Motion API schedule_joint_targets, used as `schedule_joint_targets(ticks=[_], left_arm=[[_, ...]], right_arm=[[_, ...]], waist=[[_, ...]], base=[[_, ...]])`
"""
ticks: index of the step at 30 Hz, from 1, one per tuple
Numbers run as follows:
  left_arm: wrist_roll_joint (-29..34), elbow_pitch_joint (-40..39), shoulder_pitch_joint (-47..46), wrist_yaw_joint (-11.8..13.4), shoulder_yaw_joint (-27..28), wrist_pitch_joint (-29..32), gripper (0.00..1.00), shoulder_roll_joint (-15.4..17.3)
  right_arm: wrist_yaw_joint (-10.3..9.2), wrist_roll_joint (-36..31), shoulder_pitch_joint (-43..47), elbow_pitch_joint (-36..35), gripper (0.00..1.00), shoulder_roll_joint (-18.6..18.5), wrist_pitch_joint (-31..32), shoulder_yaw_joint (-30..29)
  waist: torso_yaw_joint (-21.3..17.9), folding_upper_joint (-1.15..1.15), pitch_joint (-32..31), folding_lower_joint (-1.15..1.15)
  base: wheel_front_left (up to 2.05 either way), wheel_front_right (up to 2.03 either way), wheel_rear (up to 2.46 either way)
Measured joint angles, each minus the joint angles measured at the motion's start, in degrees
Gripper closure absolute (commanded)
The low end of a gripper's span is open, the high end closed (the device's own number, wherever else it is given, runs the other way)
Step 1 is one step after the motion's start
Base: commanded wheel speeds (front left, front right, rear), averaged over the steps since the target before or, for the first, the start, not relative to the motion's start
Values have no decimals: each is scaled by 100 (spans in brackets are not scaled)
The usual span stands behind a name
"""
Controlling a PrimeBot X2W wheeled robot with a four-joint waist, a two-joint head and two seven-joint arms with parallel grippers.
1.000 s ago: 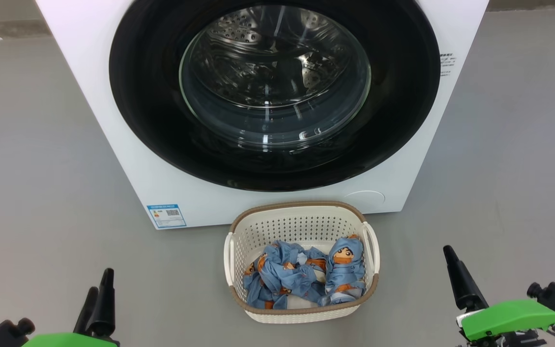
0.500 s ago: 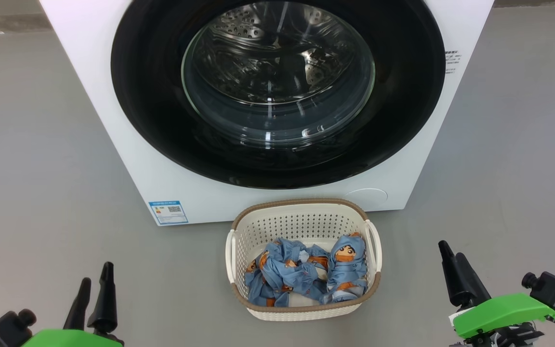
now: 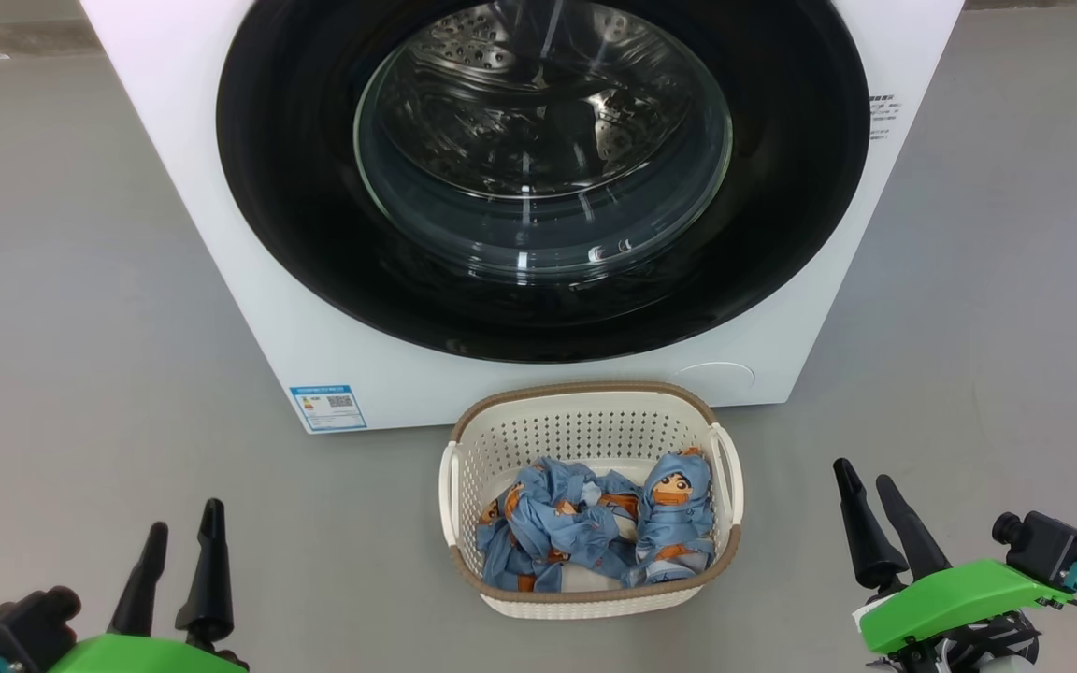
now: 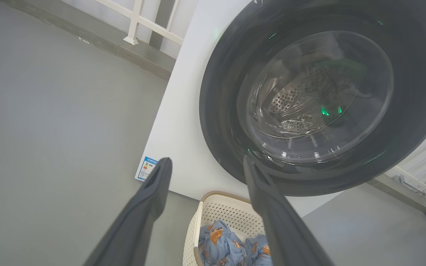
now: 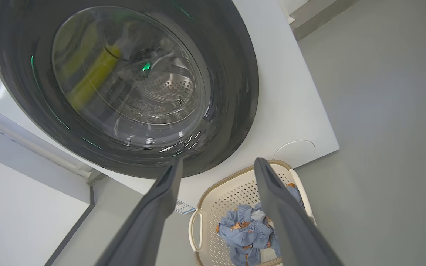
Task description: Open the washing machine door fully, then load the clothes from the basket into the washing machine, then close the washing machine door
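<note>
- Door (image 3: 314, 234) of the washing machine (image 3: 249, 280): closed flat against the white front, with a wide glossy black rim and a clear bulging glass bowl through which the holed steel drum shows.
- A blue-and-white sticker (image 3: 327, 408) sits at the lower left corner of the front.
- The basket (image 3: 585, 598) stands on the grey floor (image 3: 80, 327) just in front of the machine, below the door. It is cream, perforated, with a brown rim and side handles.
- The clothes (image 3: 585, 528) lie crumpled in the basket: light blue fabric with orange-and-brown cartoon faces.
- The left gripper (image 3: 185, 517) is low at the left, fingers spread, holding nothing, well apart from the basket.
- The right gripper (image 3: 861, 473) is low at the right, fingers likewise parted and empty, near the basket's right side but clear of it.
</note>
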Motion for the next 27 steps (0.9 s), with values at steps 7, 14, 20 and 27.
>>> schedule_joint_targets(ticks=[7,14,20,27], left_arm=[[428,-38,0,-1,-34,-115,0,46],[884,-82,0,-1,-58,-234,0,76],[1294,-103,0,-2,-77,-332,0,97],[1728,-138,0,-2,-89,-448,0,144]], right_arm=[[0,-391,-98,13,0,-47,-137,45],[0,-810,-113,19,0,-90,-233,36],[0,-1199,-113,30,0,-92,-332,-58],[0,-1706,-110,43,0,-96,-449,-236]], waist=[[3,0,20,0],[3,0,20,0],[0,0,4,0],[7,0,9,0]], base=[[0,0,0],[0,0,0],[0,0,0],[0,0,0]])
